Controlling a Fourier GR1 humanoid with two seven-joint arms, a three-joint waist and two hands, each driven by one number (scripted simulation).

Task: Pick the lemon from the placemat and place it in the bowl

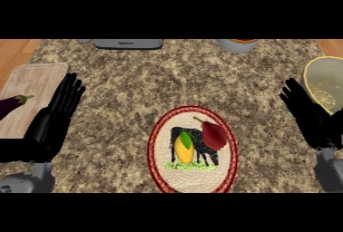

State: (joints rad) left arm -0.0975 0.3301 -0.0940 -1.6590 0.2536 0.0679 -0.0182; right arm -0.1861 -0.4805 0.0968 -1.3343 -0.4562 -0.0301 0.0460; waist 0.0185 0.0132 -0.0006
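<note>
The speckled granite tabletop (167,77) carries a round woven placemat (193,181) with a red rim, set near the front edge at centre. It bears a dark animal figure in its middle. On the placemat lies the lemon (185,149), yellow with a green end, elongated and pointing away from the robot. Just beside it, on its right, lies a dark red pear-shaped fruit (214,135) with a thin stem; the two are touching or very nearly so, I cannot tell which.

The left hand (57,118) shows at the left side, fingers straight and extended upward, released and holding nothing. It lies well apart from the placemat. The right hand (309,113) shows at the right side in like state: fingers straight, released, holding nothing, also apart from the placemat.

The bowl (326,77), yellowish and translucent, sits at the right edge, partly cut off by the view; the right hand's fingertips are just beside its near rim.

At the left edge lies a pale wooden cutting board (33,86) with a purple eggplant (12,105) on it. At the far edge stand a grey appliance (127,43) and a grey pot (237,45), both partly cut off.
</note>
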